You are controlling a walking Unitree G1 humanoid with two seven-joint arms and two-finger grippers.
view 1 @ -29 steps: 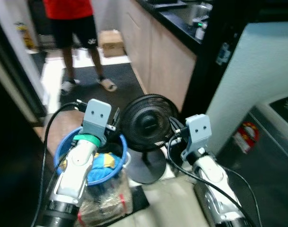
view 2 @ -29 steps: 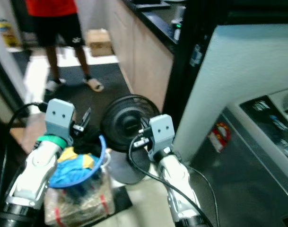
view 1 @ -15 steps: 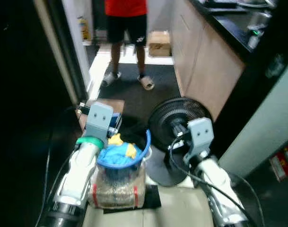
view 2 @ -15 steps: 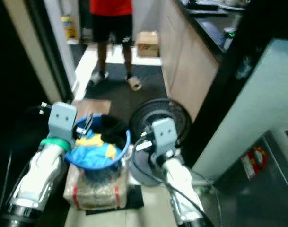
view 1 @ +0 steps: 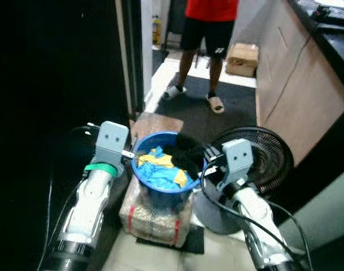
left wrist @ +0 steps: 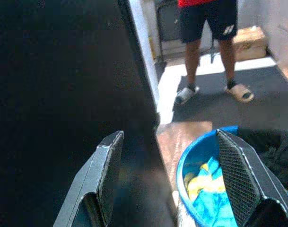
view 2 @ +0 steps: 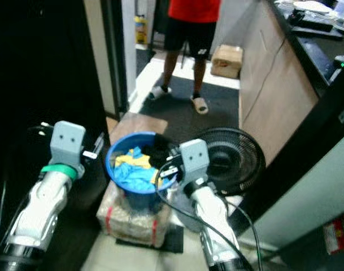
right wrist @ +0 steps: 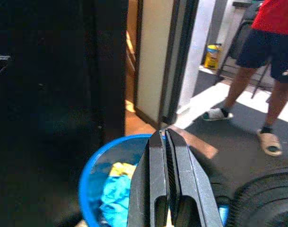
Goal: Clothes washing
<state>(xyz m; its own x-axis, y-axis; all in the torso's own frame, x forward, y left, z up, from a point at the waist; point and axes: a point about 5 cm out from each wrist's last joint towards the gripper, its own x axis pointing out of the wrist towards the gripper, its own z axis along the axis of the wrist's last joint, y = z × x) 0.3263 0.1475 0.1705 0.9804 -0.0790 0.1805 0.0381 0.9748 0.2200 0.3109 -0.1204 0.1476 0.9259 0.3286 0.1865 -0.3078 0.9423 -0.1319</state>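
Observation:
A blue laundry basket (view 1: 136,166) stands between my two arms. It holds blue and yellow clothes (view 1: 160,169) and a black garment (view 1: 183,153) at its far right side. The basket rests on a plastic-wrapped box (view 1: 155,217) bound with red bands. My left gripper (left wrist: 170,135) is open, fingers (left wrist: 106,170) spread wide, just left of the basket's rim. My right gripper (right wrist: 164,134) is shut with nothing between its fingers, and hovers above the basket's right edge by the black garment.
A black floor fan (view 1: 268,161) stands right of the basket, close to my right arm. A person (view 1: 208,34) in a red shirt stands on the dark mat ahead, beside a cardboard box (view 1: 242,56). Wooden cabinets (view 1: 296,84) line the right; a door frame (view 1: 132,56) and darkness lie left.
The whole view has swung to the left, so the basket now sits between my arms and the dark doorway shows at left. Both grippers keep their state.

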